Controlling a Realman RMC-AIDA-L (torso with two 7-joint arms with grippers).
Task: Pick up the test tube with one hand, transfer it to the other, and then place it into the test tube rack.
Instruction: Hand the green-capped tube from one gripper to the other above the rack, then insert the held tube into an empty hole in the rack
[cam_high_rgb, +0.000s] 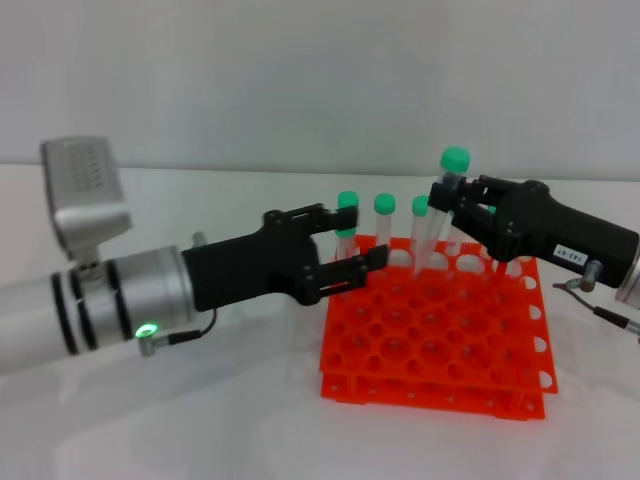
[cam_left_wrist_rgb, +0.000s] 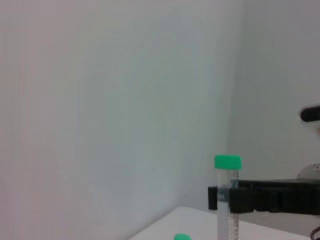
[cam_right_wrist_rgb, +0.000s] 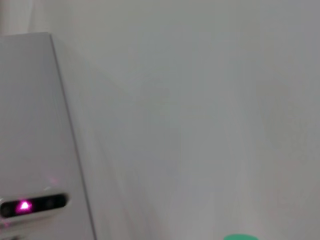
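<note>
The orange test tube rack (cam_high_rgb: 432, 340) stands on the white table (cam_high_rgb: 200, 420) and serves as the reference landmark. Above its far edge, the right gripper (cam_high_rgb: 447, 200), a black two-finger unit bearing a small white label, has its fingers closed on the test tube (cam_high_rgb: 440, 215), gripping the clear body just below the green screw cap. The tube is held nearly upright, slightly tilted, with its lower end reaching down to the rack's far row of holes; whether the tip has entered a hole cannot be told. The left wrist view shows the same tube (cam_left_wrist_rgb: 227, 200) pinched by the black fingers (cam_left_wrist_rgb: 235, 197) of the right gripper against a plain wall. At the rack's left side, the left gripper (cam_high_rgb: 355, 245), on a white-and-silver arm with a green lit ring, has its fingers spread apart and holds nothing; one finger lies over the rack's far-left holes. Several other green-capped tubes (cam_high_rgb: 385, 225) stand in the rack's far row, the leftmost partly hidden behind the left gripper's upper finger.
</note>
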